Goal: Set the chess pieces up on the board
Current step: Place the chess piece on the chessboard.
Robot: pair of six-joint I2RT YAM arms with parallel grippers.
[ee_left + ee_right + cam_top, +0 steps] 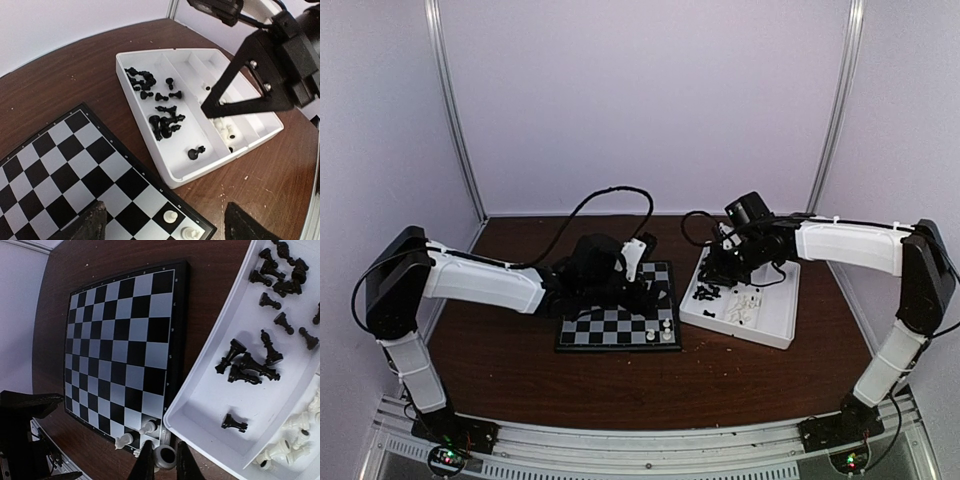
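Left fingers wide apart over the board; right fingers tight around, seemingly, a pale piece.

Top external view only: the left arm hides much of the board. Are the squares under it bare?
Observer: Yes, in the right wrist view the board is bare except a few white pieces at the corner nearest the tray.
Operator: Is the right arm carrying anything?
Observer: The right gripper pinches a small pale piece, seen end-on.
Operator: And the left?
Observer: The left gripper is open above that same corner, holding nothing.
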